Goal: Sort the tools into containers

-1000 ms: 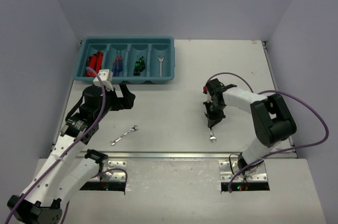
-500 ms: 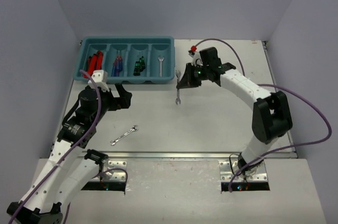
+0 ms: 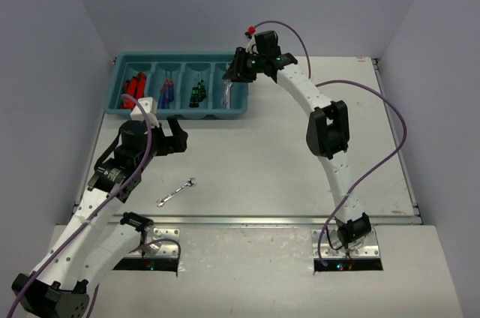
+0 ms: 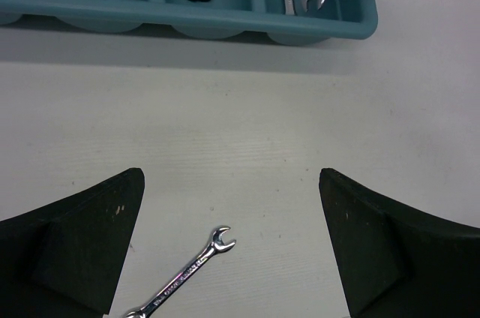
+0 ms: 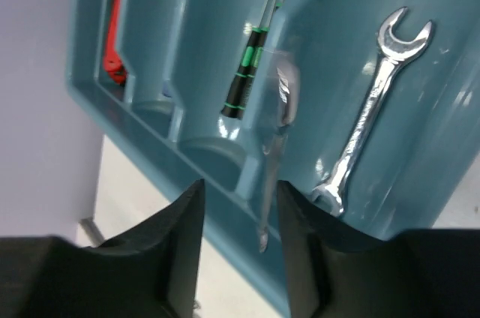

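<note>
The teal tray (image 3: 180, 112) with its containers lies at the back left. My right gripper (image 3: 236, 70) hovers over the rightmost compartment. Its jaws stand apart in the right wrist view, where the gripper (image 5: 240, 187) has a blurred silver wrench (image 5: 276, 145) loose between its fingers. A second wrench (image 5: 371, 108) lies in that compartment. Black-and-green screwdrivers (image 5: 247, 74) and red pliers (image 5: 116, 25) fill other compartments. Another wrench (image 3: 176, 192) lies on the table, and my left gripper (image 4: 232, 243) stands wide open above it (image 4: 184, 280), holding nothing.
The left gripper (image 3: 166, 129) sits just in front of the tray's near wall (image 4: 225, 22). Red-and-blue screwdrivers (image 3: 166, 91) lie in the second compartment. The right arm's purple cable (image 3: 390, 138) loops over the table's right half.
The right arm swung from the table's right middle to the tray, carrying the wrench, and its jaws have parted. The left arm has barely moved.
</note>
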Controlling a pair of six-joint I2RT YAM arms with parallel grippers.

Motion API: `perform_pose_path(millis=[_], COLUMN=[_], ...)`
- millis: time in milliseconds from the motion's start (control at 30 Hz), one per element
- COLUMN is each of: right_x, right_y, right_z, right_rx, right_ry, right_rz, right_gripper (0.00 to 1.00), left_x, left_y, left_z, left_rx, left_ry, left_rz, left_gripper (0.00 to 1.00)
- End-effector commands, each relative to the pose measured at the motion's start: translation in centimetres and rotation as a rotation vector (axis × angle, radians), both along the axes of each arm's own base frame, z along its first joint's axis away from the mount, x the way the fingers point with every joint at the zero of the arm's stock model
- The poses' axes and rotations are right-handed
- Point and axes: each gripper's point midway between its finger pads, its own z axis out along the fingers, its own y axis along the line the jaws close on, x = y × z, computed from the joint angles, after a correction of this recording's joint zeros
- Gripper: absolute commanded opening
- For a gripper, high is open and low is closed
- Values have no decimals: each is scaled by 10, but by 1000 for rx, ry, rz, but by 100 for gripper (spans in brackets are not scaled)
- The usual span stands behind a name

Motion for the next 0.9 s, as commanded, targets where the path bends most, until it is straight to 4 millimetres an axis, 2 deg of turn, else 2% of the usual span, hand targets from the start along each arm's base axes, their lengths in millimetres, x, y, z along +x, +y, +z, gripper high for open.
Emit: perform_pose_path(millis=[0,67,167,233,267,300,333,367,400,433,500,600,733,800,867], right_x=[20,8,-22,-51,-80,-98,-108,-131,-153,-172,-202,-245,-265,-265,-263], right_y=[7,3,-17,-40,-58,-69,-82,-97,-110,-122,-136,-156,-176,-176,-180], right_z=[51,73,136,175,193,191,158,169,160,129,101,53,11,10,11], right_rx=[34,32,1,-58,-106,-138,-205,-225,-253,-296,-318,-339,-362,-344,-341], right_ry=[-160,-184,-285,-348,-391,-403,-369,-415,-417,-378,-354,-321,-271,-264,-267], right_rz=[15,30,45,49,64,72,75,67,75,94,116,125,89,99,96], right_gripper=[79,85,93,99,99,99,99,99,99,99,99,99,99,99,99], left_x=[8,8,13,18,21,22,24,24,23,23,19,14,10,8,-3], left_y=[2,0,2,2,0,-3,-10,-15,-22,-30,-36,-27,-42,-42,-26], left_z=[8,7,-5,-24,-41,-49,-52,-66,-77,-84,-94,-104,-111,-119,-135], left_rx=[-15,-11,19,54,78,94,113,151,190,226,317,501,539,613,723], left_ry=[-26,-28,12,76,148,184,201,263,326,378,448,529,534,540,628], left_rz=[17,3,9,11,7,2,-21,-50,-84,-120,-170,-181,-340,-461,-526], left_gripper=[100,100,100,100,100,100,100,100,100,100,100,100,100,100,100])
